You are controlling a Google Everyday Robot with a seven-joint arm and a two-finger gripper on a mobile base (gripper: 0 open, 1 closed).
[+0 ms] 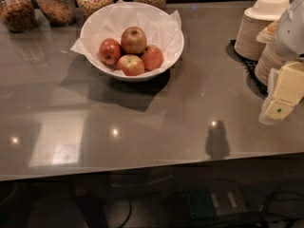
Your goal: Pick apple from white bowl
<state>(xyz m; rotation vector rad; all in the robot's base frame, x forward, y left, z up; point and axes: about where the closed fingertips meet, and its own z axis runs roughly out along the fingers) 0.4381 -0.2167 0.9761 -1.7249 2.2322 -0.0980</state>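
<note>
Approach step: our gripper (281, 95) hangs far right, fully open, well apart from the large brownish-red apple (133, 39) topping the paper-lined glossy white bowl (137, 75); next we reach left above it

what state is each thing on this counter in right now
apple: in the white bowl, resting on the smaller apples, not grasped
white bowl: upright on the counter, paper-lined, holding four apples
smaller apples: three, in the bowl, untouched
hand: at the right edge, well away from the bowl, touching no apple
jars: upright behind the bowl, filled
beige bowls: stacked at the right
</note>
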